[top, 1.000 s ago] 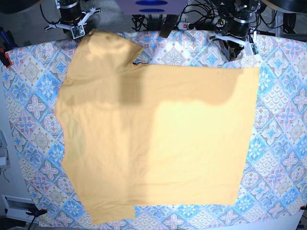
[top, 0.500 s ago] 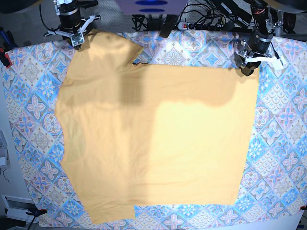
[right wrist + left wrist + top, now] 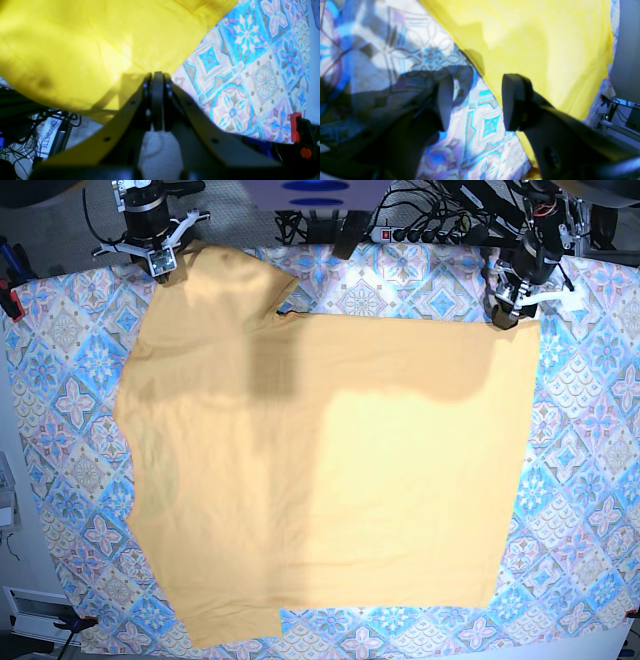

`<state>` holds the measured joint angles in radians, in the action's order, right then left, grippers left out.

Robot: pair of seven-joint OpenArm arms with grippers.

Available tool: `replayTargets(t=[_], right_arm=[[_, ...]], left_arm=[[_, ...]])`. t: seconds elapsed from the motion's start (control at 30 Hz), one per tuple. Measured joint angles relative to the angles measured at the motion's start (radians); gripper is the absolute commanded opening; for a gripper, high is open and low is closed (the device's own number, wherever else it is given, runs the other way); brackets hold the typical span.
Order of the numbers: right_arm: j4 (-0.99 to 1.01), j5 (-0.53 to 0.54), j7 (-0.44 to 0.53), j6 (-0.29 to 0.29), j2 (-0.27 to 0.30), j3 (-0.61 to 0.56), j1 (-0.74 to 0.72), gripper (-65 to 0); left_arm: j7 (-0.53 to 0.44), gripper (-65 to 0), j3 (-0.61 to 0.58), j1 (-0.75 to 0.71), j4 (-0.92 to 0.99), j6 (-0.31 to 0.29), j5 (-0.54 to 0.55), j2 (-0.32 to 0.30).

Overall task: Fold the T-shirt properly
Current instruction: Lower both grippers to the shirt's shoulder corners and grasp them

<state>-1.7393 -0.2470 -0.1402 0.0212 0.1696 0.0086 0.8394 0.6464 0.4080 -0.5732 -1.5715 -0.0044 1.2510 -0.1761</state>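
Note:
The pale yellow-orange T-shirt [image 3: 330, 470] lies flat on the patterned cloth, its sleeve and neck end at the left. My left gripper [image 3: 506, 314] hovers at the shirt's far right corner. In the left wrist view this gripper [image 3: 476, 102] is open over bare cloth, and the T-shirt [image 3: 532, 45] edge runs just beside its right finger [image 3: 515, 100]. My right gripper [image 3: 160, 264] is at the far left, by the sleeve corner. Seen from its wrist, the right gripper [image 3: 157, 75] is shut, tips against the T-shirt [image 3: 87, 42] edge. Whether fabric is pinched there is unclear.
The blue-pink tile-patterned cloth [image 3: 590, 460] covers the table and shows around the shirt. Cables and a power strip [image 3: 400, 230] lie behind the far edge. Red clamps [image 3: 10, 305] hold the cloth at the sides, one of them the clamp [image 3: 296, 127] near my right gripper.
My left gripper has come forward and right from above the bare cloth behind the shirt to the shirt's far right corner, and its jaws have opened. The right arm shifted slightly left. The shirt has not moved.

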Motion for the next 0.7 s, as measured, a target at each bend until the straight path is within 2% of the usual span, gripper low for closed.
replayTargets(t=[0.17,0.3,0.6,0.7], right_arm=[[0.0,0.0,0.0,0.0,0.0,0.0,0.0,-65.0],[0.0,0.0,0.0,0.0,0.002,-0.001,0.0,-65.0],[0.0,0.0,0.0,-0.001,0.003,-0.002,0.0,-65.0],[0.0,0.0,0.0,0.0,0.001,-0.002,0.0,-65.0]], left_arm=[[0.002,-34.3,0.072,0.035,0.063,-0.007,0.006,0.045],[-0.001,-34.3,0.101,0.056,0.13,-0.03,0.029,0.042],[-0.02,-34.6,0.105,0.128,0.183,-0.031,0.023,0.04],[-0.026,-34.7,0.109,0.161,0.239,-0.053,0.042,0.035]])
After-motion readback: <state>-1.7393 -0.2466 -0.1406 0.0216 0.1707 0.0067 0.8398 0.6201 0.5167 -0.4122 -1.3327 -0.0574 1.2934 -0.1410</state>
